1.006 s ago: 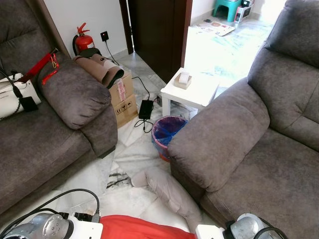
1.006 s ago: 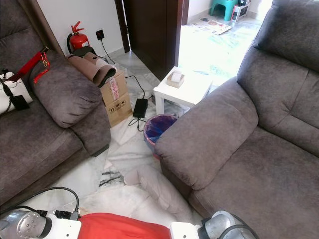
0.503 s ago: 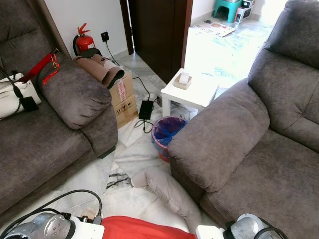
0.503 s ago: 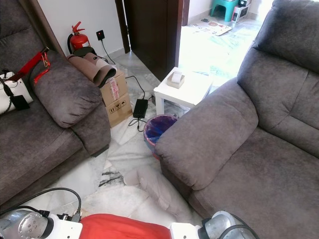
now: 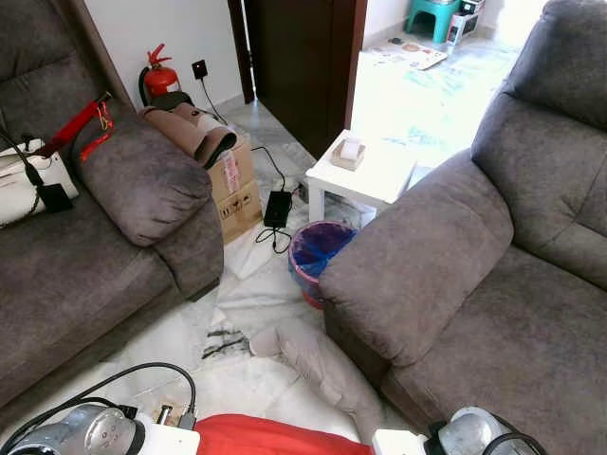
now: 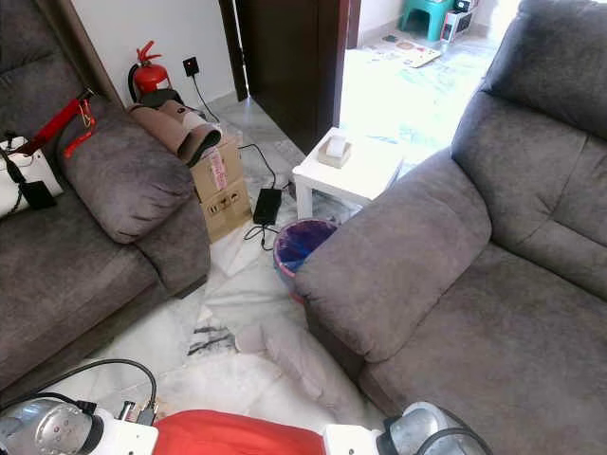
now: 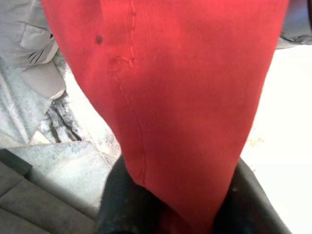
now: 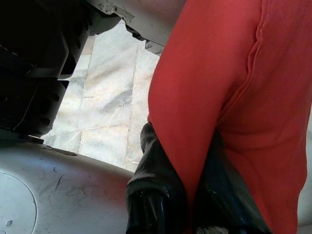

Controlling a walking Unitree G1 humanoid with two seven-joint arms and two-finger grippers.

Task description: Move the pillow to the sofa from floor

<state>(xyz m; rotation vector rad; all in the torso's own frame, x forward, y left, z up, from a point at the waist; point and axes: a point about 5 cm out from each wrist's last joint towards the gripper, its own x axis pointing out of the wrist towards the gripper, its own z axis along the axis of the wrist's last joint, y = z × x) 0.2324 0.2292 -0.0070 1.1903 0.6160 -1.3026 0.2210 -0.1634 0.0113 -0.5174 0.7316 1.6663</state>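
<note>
Red pillow hangs low before the robot, pinched by both the left gripper and right gripper, above the marble floor, beside the grey sofa.

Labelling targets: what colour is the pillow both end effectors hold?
Red; the pillow shows best in the left wrist view.

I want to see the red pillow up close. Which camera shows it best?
The left wrist view: the red pillow is close up, its seam clear, pinched in the left gripper. The right wrist view shows its edge in the right gripper; the eye views a bottom strip.
</note>
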